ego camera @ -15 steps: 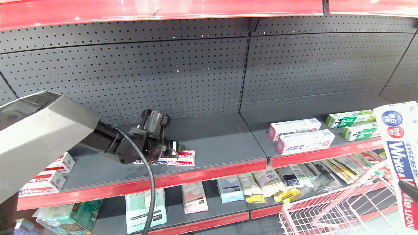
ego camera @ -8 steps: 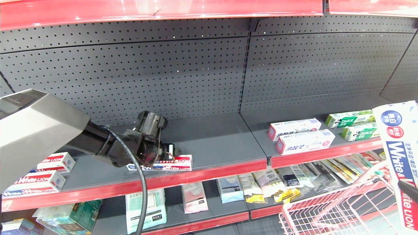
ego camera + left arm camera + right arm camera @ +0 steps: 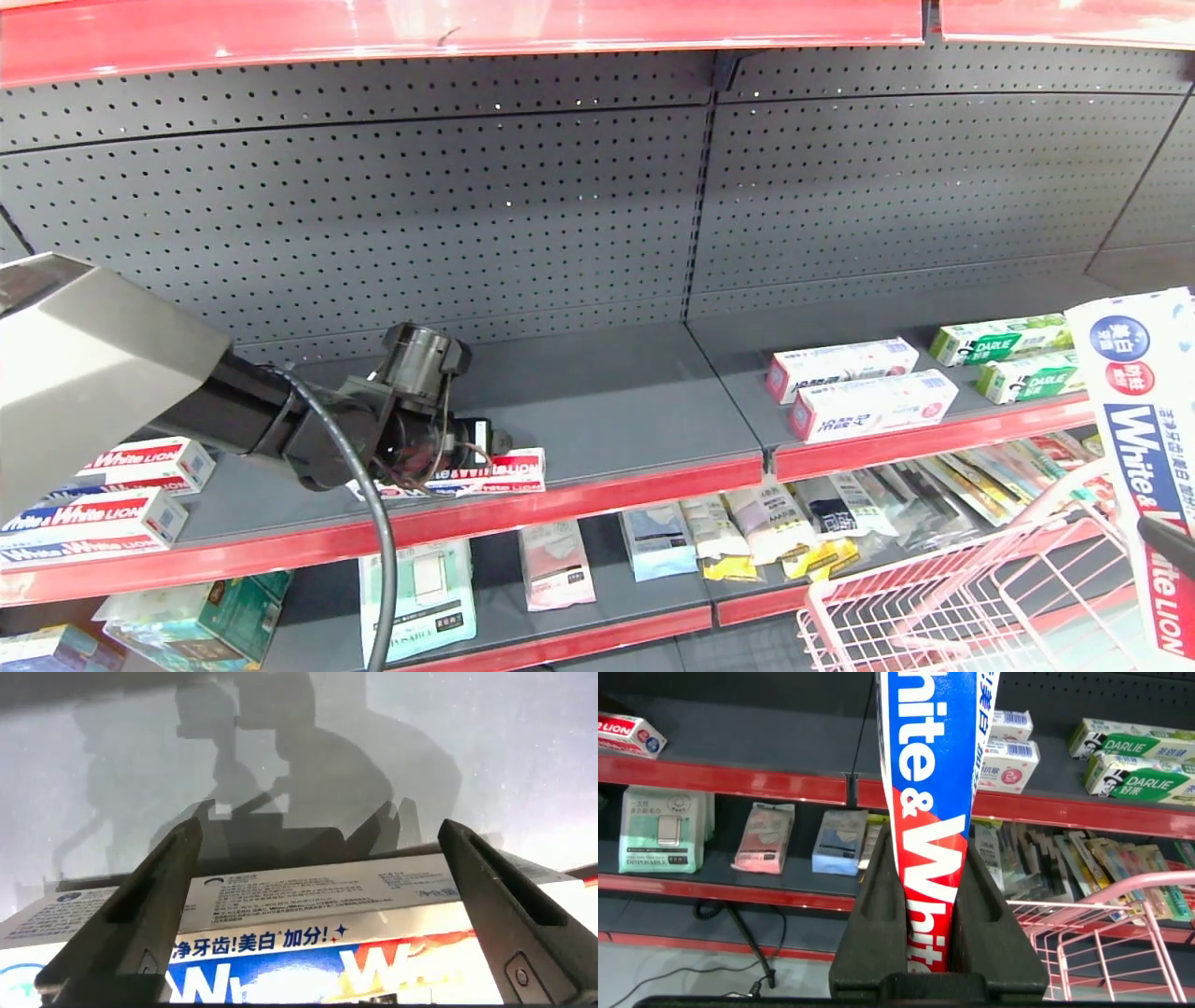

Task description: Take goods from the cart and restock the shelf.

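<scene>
A red, white and blue toothpaste box (image 3: 512, 467) lies flat near the front edge of the grey shelf (image 3: 635, 401). My left gripper (image 3: 490, 439) is low over it and open. In the left wrist view the box (image 3: 318, 905) runs crosswise under the gripper (image 3: 318, 831), whose fingers (image 3: 159, 896) stand wide apart, tips past its far edge. My right gripper (image 3: 931, 854) is shut on a second toothpaste box (image 3: 934, 756). It holds this box (image 3: 1144, 420) upright at the far right, above the pink wire cart (image 3: 934, 597).
Two matching boxes (image 3: 140, 462) (image 3: 93, 523) lie at the shelf's left end. To the right lie two white-pink boxes (image 3: 873, 406) and two green ones (image 3: 1004, 338). Packets lie on the lower shelf. The shelf's middle is bare.
My left arm has drawn back to the left and toward the shelf's front edge. The box under it shifted slightly the same way. The right arm and its box kept still.
</scene>
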